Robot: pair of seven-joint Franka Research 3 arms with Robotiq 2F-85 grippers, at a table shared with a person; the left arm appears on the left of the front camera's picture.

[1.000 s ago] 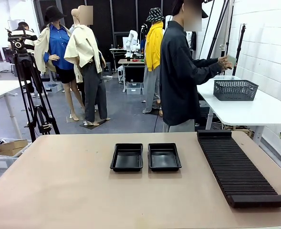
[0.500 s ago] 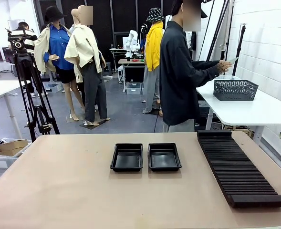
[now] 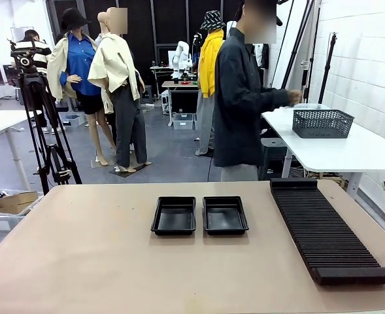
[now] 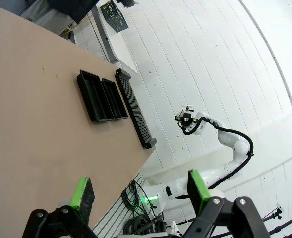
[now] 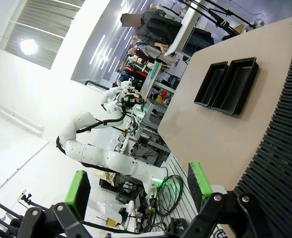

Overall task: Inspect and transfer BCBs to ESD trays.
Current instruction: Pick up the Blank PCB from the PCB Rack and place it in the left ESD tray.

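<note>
Black plastic, mid-table: the left tray [image 3: 174, 220] and the right tray [image 3: 225, 218] sit side by side on the tan table [image 3: 81, 248]. Their long sides are just beside each other, rims close (touching or not, I cannot tell). Both show bare black floors.

To my right of them lies the long black ribbed rack [image 3: 326, 229]. It runs from the far edge toward the near edge, apart from the right tray.

The person [image 3: 239, 111] stands beyond the far edge in a dark jacket, turned toward the white side table [image 3: 349, 154]. One hand [image 3: 295, 97] is stretched out above it, near the grey mesh basket [image 3: 323, 123]. Whether that hand holds a BCB I cannot tell; it is too small and blurred.

Left wrist view: the left gripper [image 4: 140, 188] hangs high over the table. Its green pads are spread wide with only air between them. The trays and rack show small far below, and the right arm [image 4: 220, 136] is raised off the table's end.

Right wrist view: the right gripper [image 5: 138, 188] has its jaws parted just as wide, nothing in them. It hangs over the near end of the rack. The left arm [image 5: 69, 152] stands folded beyond the table's edge.
</note>
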